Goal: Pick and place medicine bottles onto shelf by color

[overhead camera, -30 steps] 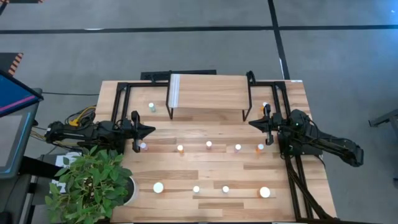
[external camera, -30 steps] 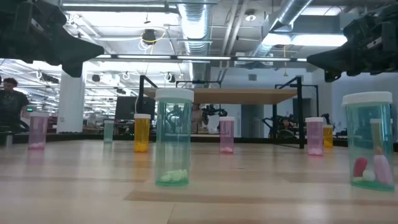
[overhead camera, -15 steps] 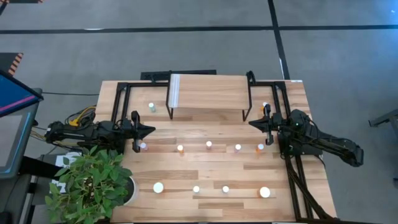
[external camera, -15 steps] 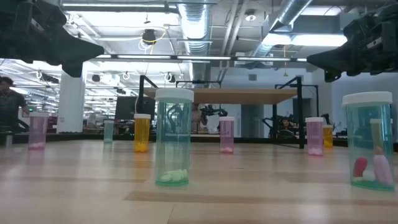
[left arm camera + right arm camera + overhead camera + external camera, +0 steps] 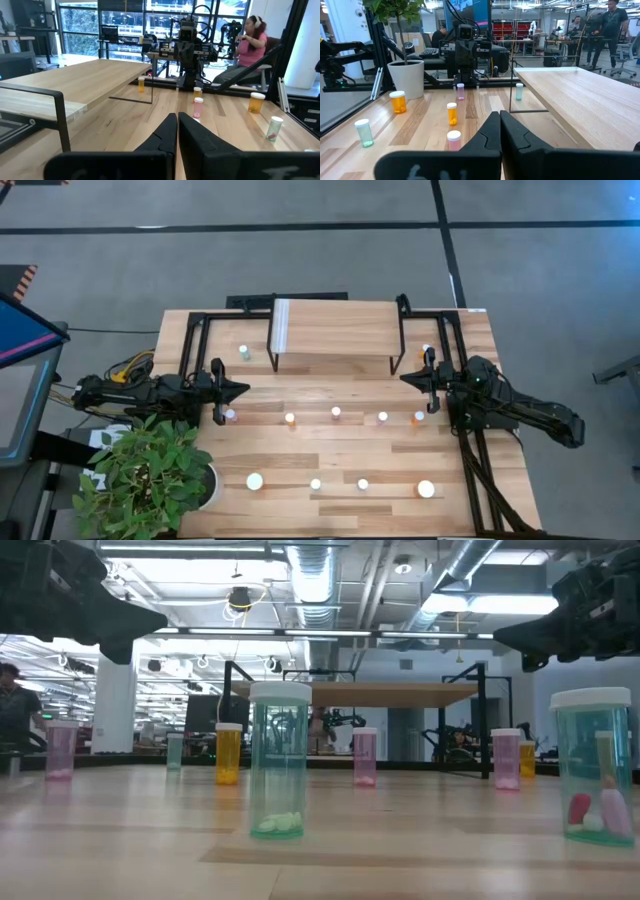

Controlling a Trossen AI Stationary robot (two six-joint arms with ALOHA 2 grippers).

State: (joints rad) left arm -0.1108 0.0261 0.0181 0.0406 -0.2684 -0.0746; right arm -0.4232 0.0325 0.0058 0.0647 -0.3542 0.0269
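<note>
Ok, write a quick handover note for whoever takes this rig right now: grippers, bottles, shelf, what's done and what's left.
Left gripper: shut, empty, at the table's left side.
Right gripper: shut, empty, at the right side.
Shelf: top bare, nothing placed.
Medicine bottles: a middle row of five, a front row of four, one beside each end of the shelf, all on the table.
Done: nothing. Left: every bottle.

Table [image 5: 330, 450] lit evenly from overhead — shadows soft, faint, no hard glare on wood. In low view, bright ceiling strip lights [image 5: 200, 632] seen behind; nearest green bottle [image 5: 279, 760] slightly soft, far room blurred. Left wrist view backlit by windows — own fingers rendered near-black, edges mildly curved.
</note>
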